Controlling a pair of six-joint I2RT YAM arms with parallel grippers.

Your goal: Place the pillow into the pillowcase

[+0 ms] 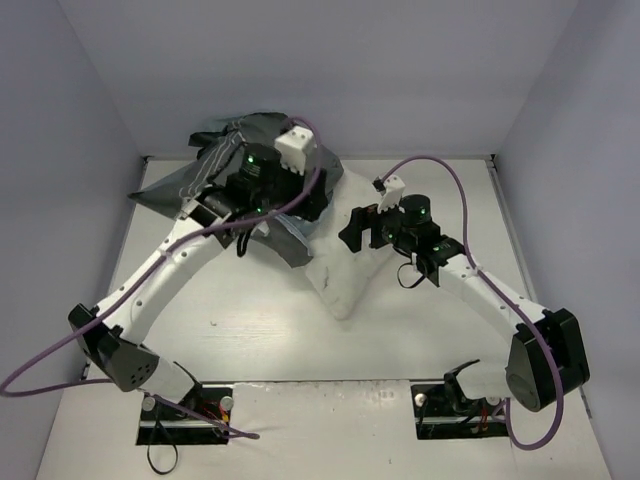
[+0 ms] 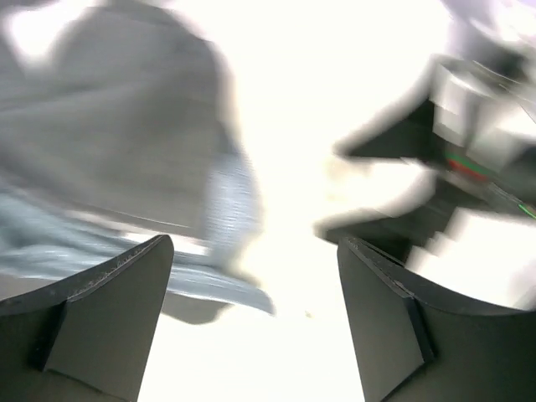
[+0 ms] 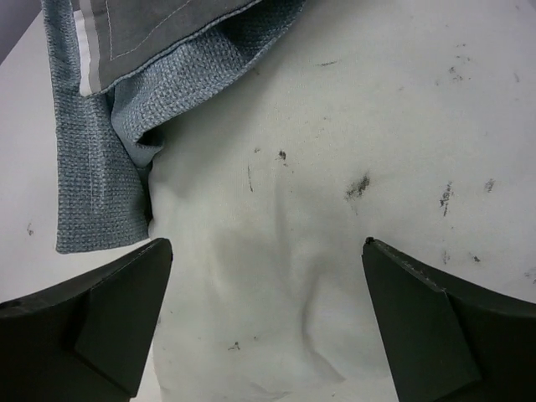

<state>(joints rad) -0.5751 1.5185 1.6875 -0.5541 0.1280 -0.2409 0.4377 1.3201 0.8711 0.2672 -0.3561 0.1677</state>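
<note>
The white pillow (image 1: 340, 272) lies mid-table, its far end inside the dark grey pillowcase (image 1: 265, 128) and a speckled corner sticking out toward me. My left gripper (image 1: 308, 200) hovers open and empty over the pillowcase's mouth. Its blurred wrist view shows my left gripper (image 2: 254, 243) with grey pillowcase (image 2: 126, 126) at left and glaring white pillow (image 2: 285, 126) between the jaws. My right gripper (image 1: 360, 232) is open and empty just above the bare pillow. In the right wrist view my right gripper (image 3: 266, 243) spans the pillow (image 3: 335, 151), with the pillowcase's blue-grey edge (image 3: 109, 142) at upper left.
The white table (image 1: 250, 330) is walled by pale partitions at the back and both sides. Purple cables loop off both arms. The right arm's black gripper (image 2: 452, 167) shows blurred in the left wrist view, close to the left one.
</note>
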